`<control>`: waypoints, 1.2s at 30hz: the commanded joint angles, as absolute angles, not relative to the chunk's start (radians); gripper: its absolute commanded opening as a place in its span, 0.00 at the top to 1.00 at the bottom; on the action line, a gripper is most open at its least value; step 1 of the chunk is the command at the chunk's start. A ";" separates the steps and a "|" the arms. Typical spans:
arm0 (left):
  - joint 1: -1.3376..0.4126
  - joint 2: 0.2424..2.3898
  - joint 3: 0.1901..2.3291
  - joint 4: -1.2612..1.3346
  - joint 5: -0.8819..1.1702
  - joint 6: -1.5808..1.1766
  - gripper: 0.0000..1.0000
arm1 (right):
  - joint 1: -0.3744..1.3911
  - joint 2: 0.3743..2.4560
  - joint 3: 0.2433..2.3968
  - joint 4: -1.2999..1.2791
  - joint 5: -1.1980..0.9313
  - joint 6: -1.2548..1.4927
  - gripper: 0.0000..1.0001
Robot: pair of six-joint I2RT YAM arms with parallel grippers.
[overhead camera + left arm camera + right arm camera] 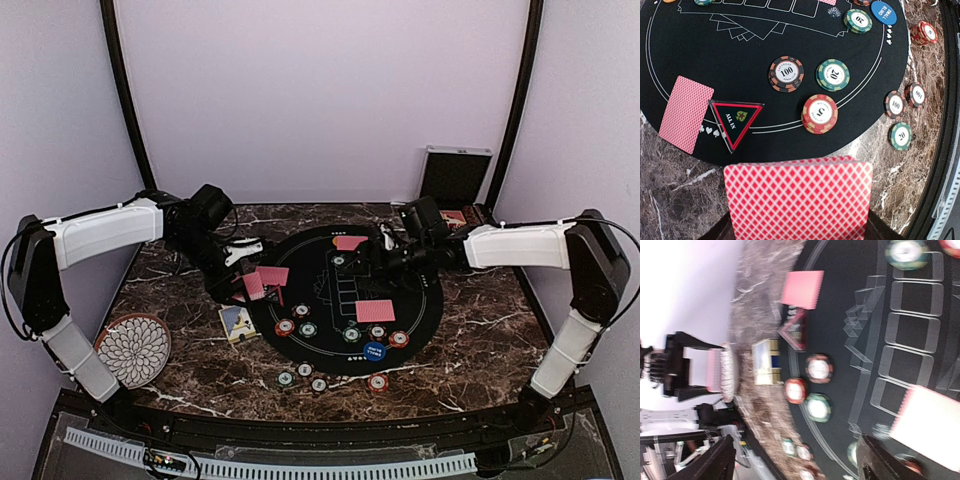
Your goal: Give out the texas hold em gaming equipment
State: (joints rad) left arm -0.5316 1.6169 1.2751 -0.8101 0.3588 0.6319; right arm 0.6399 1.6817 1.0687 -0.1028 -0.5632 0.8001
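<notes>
My left gripper point(249, 278) is shut on a deck of red-backed playing cards point(797, 200) just off the left rim of the black poker mat point(330, 290). Single cards lie on the mat at the left point(686, 113), at the far side point(350, 242) and at the right point(375, 311). Poker chips point(786, 74) sit in small stacks along the near arc, beside a blue button disc point(374, 351). My right gripper point(795, 467) hovers open over the mat's far middle point(372, 262) with nothing between its fingers point(887, 465). The right card point(930, 427) lies beside one finger.
A black and red triangular all-in marker point(735, 120) lies next to the left card. A card box point(237, 323) rests off the mat's left edge. A flower-patterned plate point(133, 348) sits at the near left, and an open chip case point(455, 175) at the back right. More chips point(304, 376) lie on the marble near the front.
</notes>
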 commanded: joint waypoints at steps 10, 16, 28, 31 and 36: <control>-0.531 1.566 1.296 -0.818 0.406 0.613 1.00 | 0.833 2.000 1.365 0.253 -0.730 1.030 0.07; -0.531 1.566 1.292 -0.821 0.400 0.615 1.00 | 0.869 2.084 1.422 0.337 -0.763 1.086 0.06; -0.530 1.567 1.300 -0.820 0.404 0.614 1.00 | 0.902 2.220 1.558 0.379 -0.803 1.154 0.06; -0.531 1.565 1.301 -0.821 0.408 0.614 1.00 | 0.907 2.253 1.593 0.386 -0.815 1.172 0.07; -0.531 1.566 1.301 -0.822 0.407 0.615 1.00 | 0.914 2.301 1.650 0.408 -0.832 1.208 0.08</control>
State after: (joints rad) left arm -0.5301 1.6085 1.2766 -0.8089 0.3843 0.6132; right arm 0.8963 2.2696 1.5917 0.3347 -0.8001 1.1721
